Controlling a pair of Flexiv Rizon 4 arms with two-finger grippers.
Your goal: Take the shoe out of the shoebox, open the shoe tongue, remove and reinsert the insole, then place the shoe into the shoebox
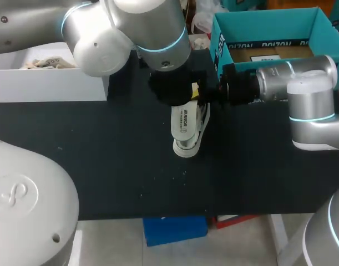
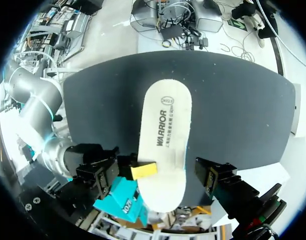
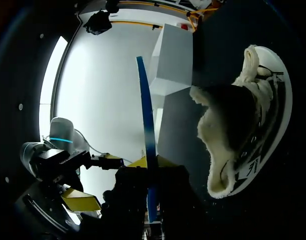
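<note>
The shoe (image 1: 191, 145) stands upright on the dark table (image 1: 102, 166), outside the teal shoebox (image 1: 269, 27) and just in front of its near left corner, fleecy lining showing in the right wrist view. The white insole (image 2: 165, 135) is out of the shoe and held over it, printed face up (its underside is blue). The right gripper (image 1: 200, 93) pinches the insole's edge between its 2 yellow tips. The left gripper (image 1: 172, 94) hangs above the insole, fingers spread and holding nothing. A white box (image 1: 47, 83) stands at the table's far left.
</note>
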